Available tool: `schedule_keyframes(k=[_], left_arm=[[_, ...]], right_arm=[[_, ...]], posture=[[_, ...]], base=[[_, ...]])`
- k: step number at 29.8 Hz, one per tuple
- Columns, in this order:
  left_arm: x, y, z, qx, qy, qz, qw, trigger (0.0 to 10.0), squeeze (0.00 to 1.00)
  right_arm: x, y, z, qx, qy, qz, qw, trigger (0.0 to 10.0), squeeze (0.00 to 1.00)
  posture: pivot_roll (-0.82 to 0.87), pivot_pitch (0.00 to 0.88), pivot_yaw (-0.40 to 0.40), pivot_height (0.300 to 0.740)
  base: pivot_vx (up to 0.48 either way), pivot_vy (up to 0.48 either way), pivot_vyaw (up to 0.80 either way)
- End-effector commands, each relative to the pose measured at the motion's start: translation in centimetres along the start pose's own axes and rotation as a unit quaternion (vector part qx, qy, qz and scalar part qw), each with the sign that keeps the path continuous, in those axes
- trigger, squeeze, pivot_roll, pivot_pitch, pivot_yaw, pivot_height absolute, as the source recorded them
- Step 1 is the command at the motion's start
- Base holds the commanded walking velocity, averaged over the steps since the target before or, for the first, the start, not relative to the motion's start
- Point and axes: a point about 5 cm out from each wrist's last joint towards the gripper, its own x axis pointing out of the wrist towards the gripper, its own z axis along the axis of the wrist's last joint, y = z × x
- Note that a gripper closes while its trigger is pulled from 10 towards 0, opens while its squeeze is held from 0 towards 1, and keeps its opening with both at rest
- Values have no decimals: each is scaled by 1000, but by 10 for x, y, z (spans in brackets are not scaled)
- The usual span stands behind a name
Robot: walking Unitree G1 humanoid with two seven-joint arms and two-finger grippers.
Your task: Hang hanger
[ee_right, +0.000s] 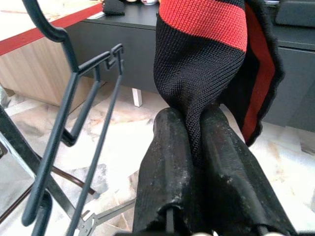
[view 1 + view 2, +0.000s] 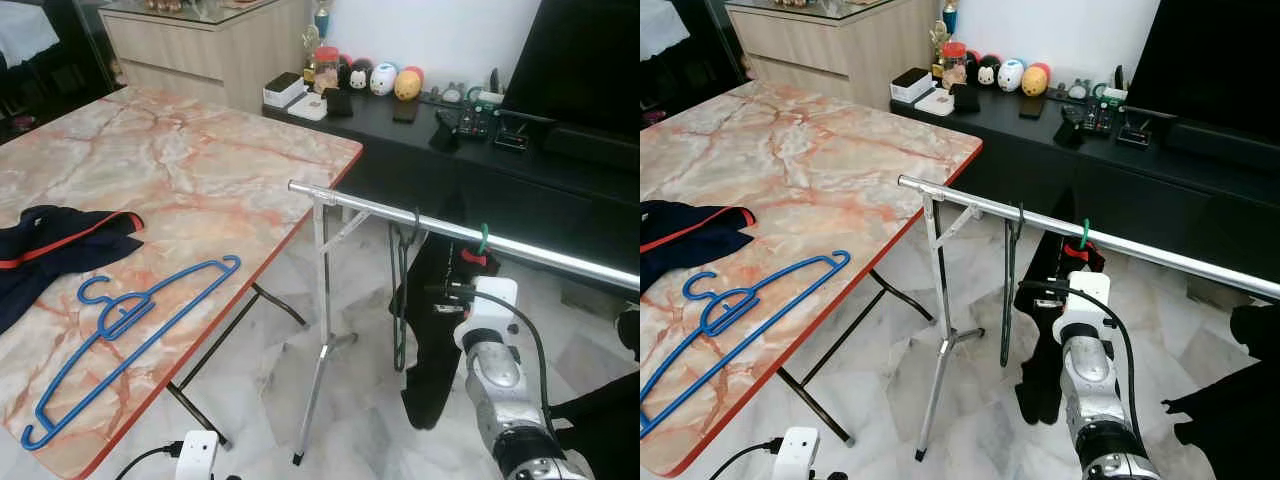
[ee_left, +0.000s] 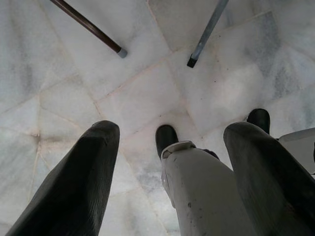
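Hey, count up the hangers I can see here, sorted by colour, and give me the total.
Blue hangers: 1, lying on the marble table
Dark hangers: 1, hooked on the rail
Green hangers: 1, only its hook is visible, holding the black and red garment
Total: 3

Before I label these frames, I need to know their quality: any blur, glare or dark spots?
Left eye view: sharp and evenly lit, soft sheen on the table and the rail. Left wrist view: bright floor, the near left gripper fingers soft. Right wrist view: the right gripper shut on black and red cloth, knit crisp.
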Motion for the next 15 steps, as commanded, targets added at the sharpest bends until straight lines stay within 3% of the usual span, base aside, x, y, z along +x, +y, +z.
schedule_keyframes(k=[1,2,15], left_arm=[[-1,3,-3,12,8,3,1000,10000,0],[-1,3,-3,12,8,3,1000,10000,0],[-1,3,-3,14,7,0,1000,10000,0]], right_arm=[[1,1,-1,4,9,0,1000,10000,839],[1,1,-1,5,10,-3,1000,10000,1000],[1,-9,2,5,-10,-43,999,10000,1000]], posture=[[12,0,32,740],[12,0,33,740],[14,1,38,740]], base=[[0,0,0],[0,0,0],[0,0,0]])
